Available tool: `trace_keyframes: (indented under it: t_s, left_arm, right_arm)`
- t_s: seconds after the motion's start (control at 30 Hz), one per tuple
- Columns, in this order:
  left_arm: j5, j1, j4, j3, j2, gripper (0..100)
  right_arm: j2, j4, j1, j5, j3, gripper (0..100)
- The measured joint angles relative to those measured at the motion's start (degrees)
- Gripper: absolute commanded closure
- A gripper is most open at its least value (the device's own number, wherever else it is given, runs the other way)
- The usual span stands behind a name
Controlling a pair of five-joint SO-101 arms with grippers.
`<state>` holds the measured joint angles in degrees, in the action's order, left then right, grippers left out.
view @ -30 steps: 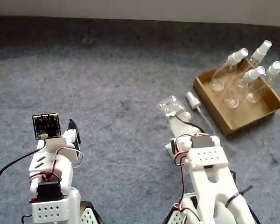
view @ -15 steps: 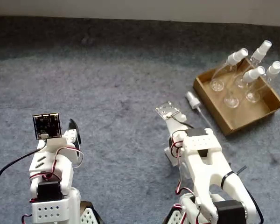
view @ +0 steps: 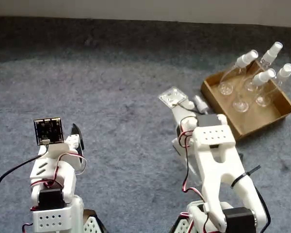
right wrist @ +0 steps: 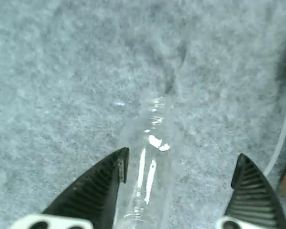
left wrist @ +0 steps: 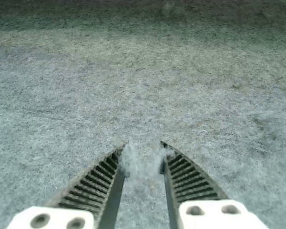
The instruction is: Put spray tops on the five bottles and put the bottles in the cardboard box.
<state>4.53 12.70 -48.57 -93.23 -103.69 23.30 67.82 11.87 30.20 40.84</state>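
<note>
Between ribbed fingers (right wrist: 97,183) of right hand (right wrist: 182,158): clear plastic bottle (right wrist: 150,148).

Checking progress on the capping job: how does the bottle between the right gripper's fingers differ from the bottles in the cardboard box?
The bottle between the open right gripper has a bare neck, while the four bottles each carry a white spray top. It lies flat on the carpet outside the cardboard box, while they stand inside it. All five are clear.

We can read no lettering, label, number or sign on any object here.
</note>
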Motion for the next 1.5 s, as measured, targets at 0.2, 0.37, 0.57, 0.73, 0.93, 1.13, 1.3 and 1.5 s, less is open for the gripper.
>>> trace_keyframes:
  t_s: [0.2,0.37,0.57,0.73,0.93,1.13,1.3,1.5]
  left_arm:
    - [0.00,0.00,0.00,0.00,0.00,93]
    - [0.00,0.00,0.00,0.00,0.00,93]
    - [0.00,0.00,0.00,0.00,0.00,93]
    - [0.00,0.00,0.00,0.00,0.00,93]
    - [0.00,0.00,0.00,0.00,0.00,93]
    - [0.00,0.00,0.00,0.00,0.00,93]
    - [0.00,0.00,0.00,0.00,0.00,93]
    - [0.00,0.00,0.00,0.00,0.00,93]
  right_arm:
    - [-1.41,1.23,2.73,0.00,-2.20,69.9]
    - [-10.99,3.60,3.69,-4.22,-4.84,69.8]
    - [-19.16,4.57,5.63,-4.57,-7.56,69.8]
    - [-22.51,3.25,5.54,-4.66,-7.65,69.8]
    - [-25.67,3.25,5.54,-4.66,-7.65,70.2]
    - [-27.96,3.16,5.71,-5.01,-8.62,70.3]
    - [-27.96,3.16,5.71,-8.62,-9.05,70.3]
    - [-28.04,6.86,5.71,-9.76,-9.14,70.1]
